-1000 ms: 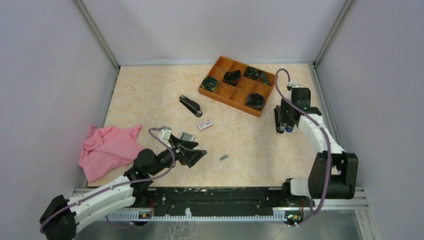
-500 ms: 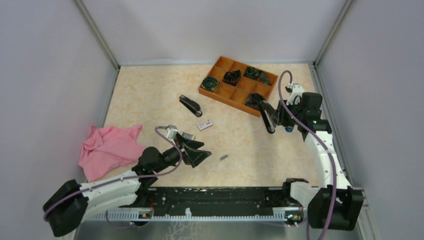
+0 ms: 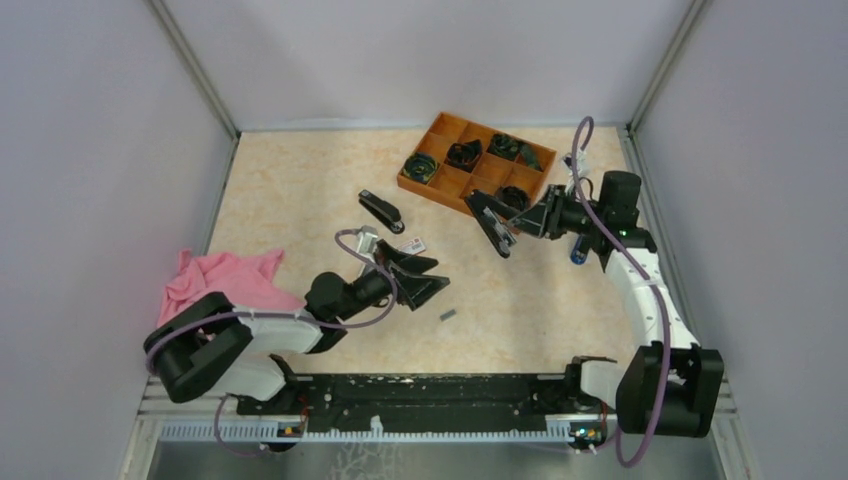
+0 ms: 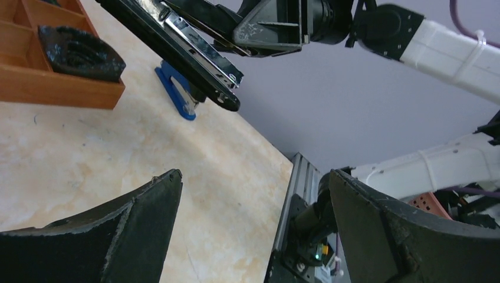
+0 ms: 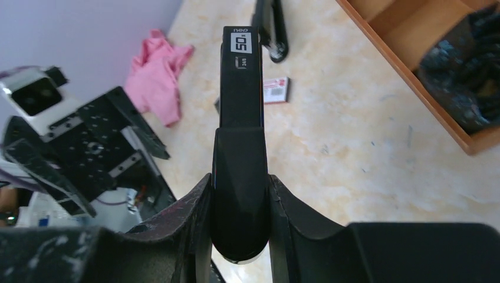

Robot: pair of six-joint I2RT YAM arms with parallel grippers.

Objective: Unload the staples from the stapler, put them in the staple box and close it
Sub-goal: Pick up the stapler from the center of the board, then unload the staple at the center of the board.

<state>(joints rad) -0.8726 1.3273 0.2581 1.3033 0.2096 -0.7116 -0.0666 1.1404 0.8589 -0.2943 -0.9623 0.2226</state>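
Your black stapler (image 3: 493,230), silvery magazine showing, is clamped in the right gripper (image 3: 528,220), tilted and clear of the table (image 3: 300,190). You'll see one short grey strip of staples (image 3: 447,315) lying flat on the table, well apart from it.

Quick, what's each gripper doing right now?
Left gripper: open, holding nothing.
Right gripper: closed on a black stapler.

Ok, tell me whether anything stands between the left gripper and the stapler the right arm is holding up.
Nothing visible does. The stapler hangs in the right gripper above the table, and only open air lies between it and the open left gripper.
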